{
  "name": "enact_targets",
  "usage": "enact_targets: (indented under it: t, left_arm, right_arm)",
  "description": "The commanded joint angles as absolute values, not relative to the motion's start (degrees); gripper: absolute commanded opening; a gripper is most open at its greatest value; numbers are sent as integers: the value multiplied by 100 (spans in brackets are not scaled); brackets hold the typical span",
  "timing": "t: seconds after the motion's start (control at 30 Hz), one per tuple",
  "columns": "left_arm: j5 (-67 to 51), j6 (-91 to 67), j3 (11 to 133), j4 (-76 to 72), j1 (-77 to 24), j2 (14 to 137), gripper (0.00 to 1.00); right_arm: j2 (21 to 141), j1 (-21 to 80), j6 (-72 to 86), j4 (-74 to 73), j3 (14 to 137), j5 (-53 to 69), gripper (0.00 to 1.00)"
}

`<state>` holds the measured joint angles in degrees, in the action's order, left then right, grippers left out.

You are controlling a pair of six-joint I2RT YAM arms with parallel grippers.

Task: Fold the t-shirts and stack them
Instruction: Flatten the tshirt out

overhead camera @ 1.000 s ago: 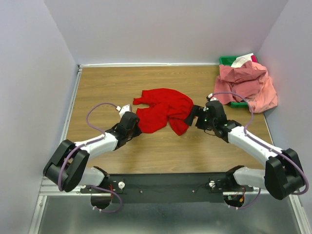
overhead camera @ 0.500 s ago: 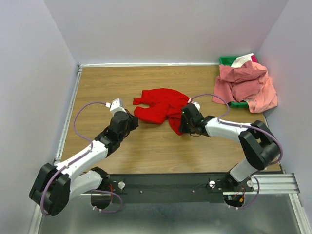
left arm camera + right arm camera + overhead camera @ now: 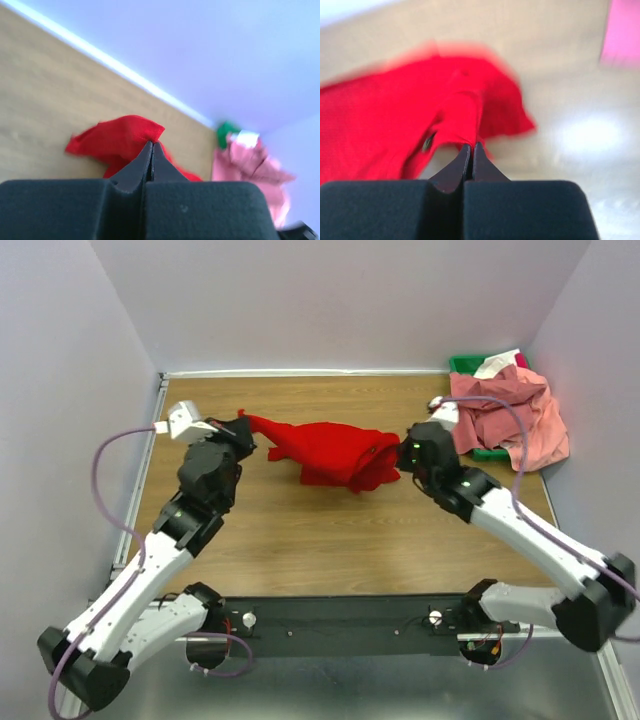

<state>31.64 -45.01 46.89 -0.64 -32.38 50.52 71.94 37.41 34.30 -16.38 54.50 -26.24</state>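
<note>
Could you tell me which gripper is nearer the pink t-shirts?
Right. The right gripper grips the red t-shirt beside the pink t-shirts; the left gripper grips its far end.

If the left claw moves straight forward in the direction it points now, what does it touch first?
The red t-shirt: the left claw is shut on its edge, and the rest of the cloth lies directly ahead.

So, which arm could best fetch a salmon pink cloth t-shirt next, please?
Right, probably: the right gripper, shut on the bright red cloth t-shirt, sits near the salmon pink cloth t-shirts; the left gripper grips the red shirt's opposite end.
</note>
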Motion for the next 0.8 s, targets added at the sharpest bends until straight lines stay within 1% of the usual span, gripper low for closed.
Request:
enact_targets:
  t: [0.0, 0.17, 0.37, 0.43, 0.5, 0.53, 0.6, 0.7, 0.73, 0.77]
  left_arm:
    - [4350, -3947, 5509, 228, -3243, 4518, 0]
    - [4544, -3393, 6317, 316, -3234, 3869, 0]
    - [4061, -2822, 6951, -104, -3234, 3630, 0]
    - [3929, -2532, 7241, -263, -3234, 3805, 0]
    - [4007, -2330, 7584, -439, -3234, 4173, 0]
    - [4077, -2138, 7707, -474, -3234, 4323, 0]
    - [4297, -1743, 8015, -623, -3234, 4823, 0]
    - [4771, -1179, 8130, -1395, -3191, 5483, 0]
    - [4851, -934, 8156, -1624, -3138, 5676, 0]
    - [4904, -801, 8235, -1800, -3051, 5878, 0]
  right_arm:
    - [6242, 3762, 2823, -1854, 6090, -3691, 0]
    - [5486, 3762, 2207, -1898, 7231, -3411, 0]
    - [5501, 3762, 1460, -2012, 8453, -2418, 0]
    - [5799, 3762, 1214, -2047, 8954, -2417, 0]
    - [6037, 3762, 977, -2048, 9401, -2706, 1]
    - [6351, 3762, 915, -2048, 9552, -3029, 0]
    - [6722, 3762, 600, -2039, 10060, -3233, 0]
    - [7609, 3753, 108, -2030, 10650, -3717, 0]
    - [7846, 3718, 53, -1987, 11105, -3805, 0]
    - [8432, 3509, 61, -1986, 11327, -3780, 0]
